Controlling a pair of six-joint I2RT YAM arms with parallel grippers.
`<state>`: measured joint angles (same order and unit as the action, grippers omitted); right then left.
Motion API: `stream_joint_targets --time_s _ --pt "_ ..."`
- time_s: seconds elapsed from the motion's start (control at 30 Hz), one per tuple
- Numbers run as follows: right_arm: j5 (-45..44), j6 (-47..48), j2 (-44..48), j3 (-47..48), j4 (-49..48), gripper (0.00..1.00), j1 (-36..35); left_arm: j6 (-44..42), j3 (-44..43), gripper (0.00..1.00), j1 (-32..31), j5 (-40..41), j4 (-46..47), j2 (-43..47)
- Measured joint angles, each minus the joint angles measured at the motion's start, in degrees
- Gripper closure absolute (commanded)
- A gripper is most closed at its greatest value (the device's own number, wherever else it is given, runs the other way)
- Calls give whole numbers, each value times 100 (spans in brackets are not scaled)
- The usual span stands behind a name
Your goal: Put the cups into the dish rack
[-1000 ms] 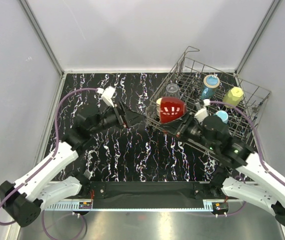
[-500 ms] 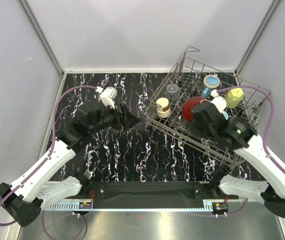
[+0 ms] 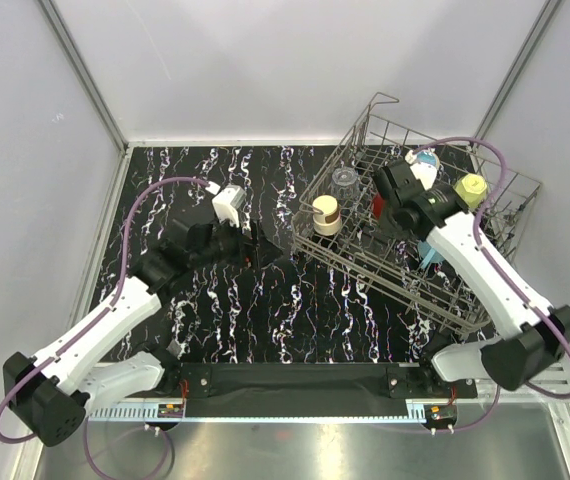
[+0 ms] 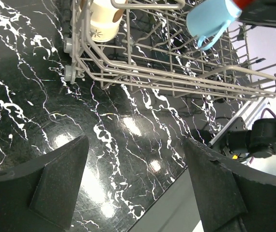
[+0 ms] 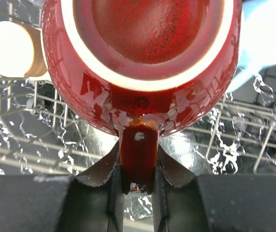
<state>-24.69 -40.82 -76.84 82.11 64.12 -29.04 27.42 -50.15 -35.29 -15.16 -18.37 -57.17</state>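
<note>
The black marbled table (image 3: 265,310) takes up most of your top view, and the dish rack (image 3: 350,262) sits at about 2 o'clock on it, turned at an angle. Your left gripper (image 4: 135,142) hangs over bare table just off the rack's 9 o'clock side, fingers spread wide with nothing between them.

Your right gripper (image 5: 138,164) is over the middle of the rack, pinched narrow on the handle of the red mug (image 5: 143,63). On the wrist cam the mug's base faces you and the handle points to 6 o'clock, right between the fingers. Can't tell if it touches the wires.

Around the mug from above:
- yellow-green mug (image 3: 468,188) at 3 o'clock
- light-blue mug (image 4: 210,17) at roughly 5
- clear tumbler (image 3: 344,181) at 11
- cream-brown cup (image 3: 325,214) at 9
</note>
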Motion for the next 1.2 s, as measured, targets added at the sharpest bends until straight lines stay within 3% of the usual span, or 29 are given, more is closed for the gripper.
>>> stream_joint_targets --time_s 0.27,1.2 --pt "192 411 -719 2 -450 100 369 -17 13 15 273 -334 94 -2" --pt "533 798 -1685 -269 -1499 100 1034 28 85 16 341 -782 173 -114"
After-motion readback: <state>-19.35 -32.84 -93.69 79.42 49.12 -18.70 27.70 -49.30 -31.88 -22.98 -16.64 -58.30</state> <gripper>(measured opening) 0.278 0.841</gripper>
